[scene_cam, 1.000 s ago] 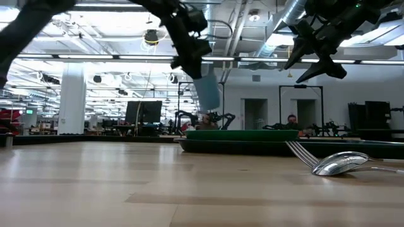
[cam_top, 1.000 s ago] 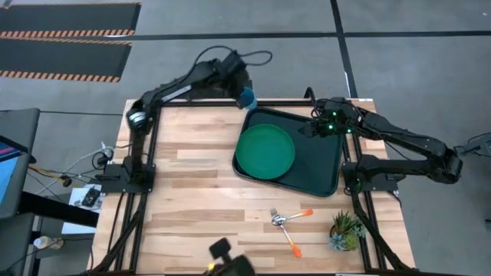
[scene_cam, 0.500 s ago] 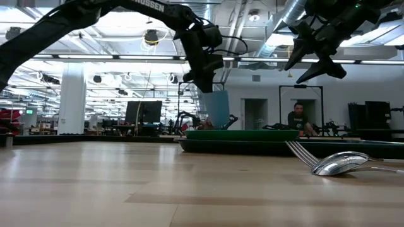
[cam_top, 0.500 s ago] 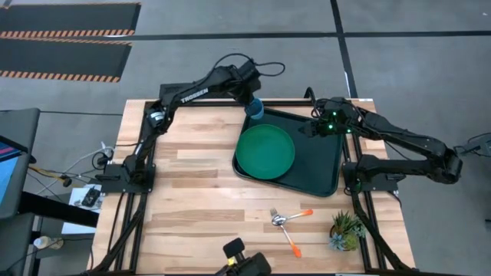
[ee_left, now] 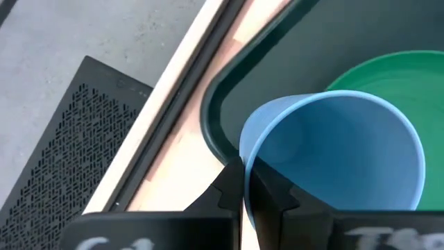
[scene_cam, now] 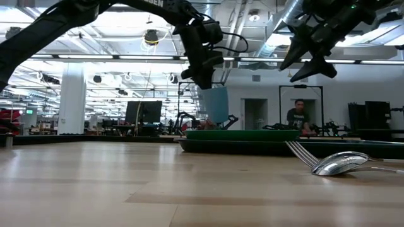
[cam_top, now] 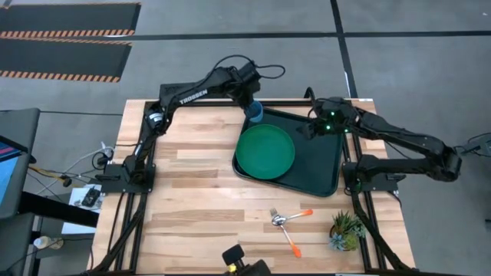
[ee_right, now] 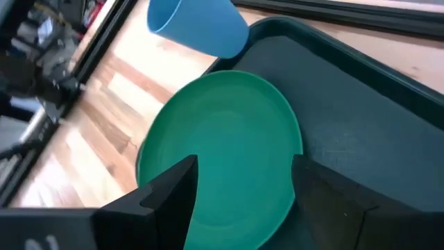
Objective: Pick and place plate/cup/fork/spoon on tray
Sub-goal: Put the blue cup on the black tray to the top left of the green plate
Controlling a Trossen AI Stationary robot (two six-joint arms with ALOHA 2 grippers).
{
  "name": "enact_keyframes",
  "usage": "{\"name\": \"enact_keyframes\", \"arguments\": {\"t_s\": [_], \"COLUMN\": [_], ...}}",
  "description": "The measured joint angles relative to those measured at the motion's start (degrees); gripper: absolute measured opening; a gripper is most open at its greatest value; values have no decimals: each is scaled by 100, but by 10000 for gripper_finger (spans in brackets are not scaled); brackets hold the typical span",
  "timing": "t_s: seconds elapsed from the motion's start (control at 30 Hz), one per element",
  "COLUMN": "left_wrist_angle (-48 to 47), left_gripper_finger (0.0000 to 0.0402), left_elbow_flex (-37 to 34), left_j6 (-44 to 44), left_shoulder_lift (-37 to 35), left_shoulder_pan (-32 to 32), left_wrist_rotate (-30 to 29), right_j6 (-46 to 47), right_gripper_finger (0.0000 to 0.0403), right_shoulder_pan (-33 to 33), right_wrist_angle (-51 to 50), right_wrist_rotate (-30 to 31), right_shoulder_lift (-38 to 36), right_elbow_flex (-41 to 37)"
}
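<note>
From my station I see the left gripper (cam_top: 252,103) pinching the cup (cam_top: 255,113) by its rim, one finger inside and one outside the wall, holding it in the air above the far left corner of the tray (cam_top: 322,165). The cup is a small, bright blue, smooth-walled plastic tumbler, empty, tapering toward its base; in the low view it hangs clear above the tray (scene_cam: 252,145), tilted. In the left wrist view its open mouth (ee_left: 333,149) faces the camera with the tray's rounded corner (ee_left: 215,114) under it.

The plate (cam_top: 265,150), round, green and raised at the rim, lies flat in the left half of the tray, its near edge close to the tray's rim.

The right gripper (cam_top: 313,126) hovers over the far right part of the tray with its fingers spread and nothing between them; its wrist view looks down on the plate (ee_right: 222,153) and the cup (ee_right: 198,26).

The fork (cam_top: 285,236) and spoon (cam_top: 291,218), both orange-handled, lie crossed on the wooden table (cam_top: 184,192), near of the tray, beside a small plant (cam_top: 345,230).
</note>
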Motion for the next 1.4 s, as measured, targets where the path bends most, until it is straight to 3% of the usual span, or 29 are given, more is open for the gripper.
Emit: {"name": "enact_keyframes", "arguments": {"t_s": [0.57,0.87,1.13,1.23,1.4], "left_wrist_angle": [-272,-271,-228,-324,-882], "left_gripper_finger": [0,0,0,0,0], "left_elbow_flex": [-4,-4,-4,-4,-11], "left_j6": [-29,73,-263,-500,-489], "left_shoulder_lift": [-34,-37,-37,-37,-116], "left_shoulder_pan": [-512,-909,-1028,-1032,-957], "left_wrist_rotate": [-59,-802,-630,-286,-504], "right_j6": [-290,-546,-636,-657,-739], "right_gripper_finger": [258,242,228,226,225], "right_shoulder_pan": [535,536,689,756,794], "right_wrist_angle": [605,608,605,435,-397], "right_wrist_rotate": [8,452,450,450,455], "right_shoulder_lift": [857,1327,1755,1796,1508], "right_elbow_flex": [28,630,1008,1034,1036]}}
